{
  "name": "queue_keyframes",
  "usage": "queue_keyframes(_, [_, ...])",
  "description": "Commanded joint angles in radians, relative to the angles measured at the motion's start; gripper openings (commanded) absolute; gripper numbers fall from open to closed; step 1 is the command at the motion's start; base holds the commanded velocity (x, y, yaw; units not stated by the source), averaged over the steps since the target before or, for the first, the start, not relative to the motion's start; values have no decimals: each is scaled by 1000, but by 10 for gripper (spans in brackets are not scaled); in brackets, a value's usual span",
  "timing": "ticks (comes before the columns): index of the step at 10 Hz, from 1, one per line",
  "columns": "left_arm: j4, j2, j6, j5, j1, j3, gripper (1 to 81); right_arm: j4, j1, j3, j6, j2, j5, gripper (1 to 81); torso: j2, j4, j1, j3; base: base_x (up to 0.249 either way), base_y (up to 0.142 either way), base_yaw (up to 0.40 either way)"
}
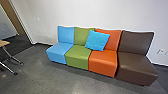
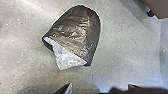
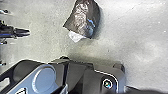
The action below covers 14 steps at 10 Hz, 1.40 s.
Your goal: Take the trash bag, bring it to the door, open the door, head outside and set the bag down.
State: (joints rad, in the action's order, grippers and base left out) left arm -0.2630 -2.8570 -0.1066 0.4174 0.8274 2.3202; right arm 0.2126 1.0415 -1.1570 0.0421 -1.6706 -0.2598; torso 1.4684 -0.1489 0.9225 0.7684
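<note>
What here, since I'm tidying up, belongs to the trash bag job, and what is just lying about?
Part of the job:
- dark trash bag, on the floor

Just there:
- bright blue cushion, propped on the seats, which are blue, green, orange and brown
- table, at the head view's left edge

a blue seat (image 1: 57,52), green seat (image 1: 78,56), orange seat (image 1: 103,62) and brown seat (image 1: 137,66) line a white wall (image 1: 75,12), a blue cushion (image 1: 97,40) leaning across the middle two. a metal-legged table (image 1: 3,43) stands on the grey floor (image 1: 42,75).
</note>
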Motion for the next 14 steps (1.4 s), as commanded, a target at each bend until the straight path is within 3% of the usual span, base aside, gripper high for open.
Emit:
queue_keyframes(1, [-13, -6, -1, 58, -121, 36, 811, 22, -60, 24, -1, 66, -62, 811, 97, 0, 62, 29, 0, 0, 0])
queue_keyframes(2, [-12, -10, -1, 58, -121, 38, 811, 22, -60, 25, 1, 62, -62, 811, 132, 0, 85, 13, 0, 0, 0])
queue_keyframes(10, [-10, -22, -1, 60, -116, 42, 811, 22, -57, 30, -1, 53, -62, 811, 401, 0, 253, 24, 0, 0, 0])
queue_keyframes(11, [-10, -32, 1, 60, -112, 38, 811, 22, -57, 31, -1, 53, -62, 811, 435, 0, 275, 57, 0, 0, 0])
queue_keyframes(12, [-10, -42, 1, 60, -104, 38, 811, 22, -60, 30, -1, 52, -62, 811, 468, 0, 295, 118, 0, 0, 0])
queue_keyframes(14, [-40, -47, -4, 81, -106, 30, 811, 22, -60, 33, -1, 52, -62, 811, 523, 0, 328, 133, 0, 0, 0])
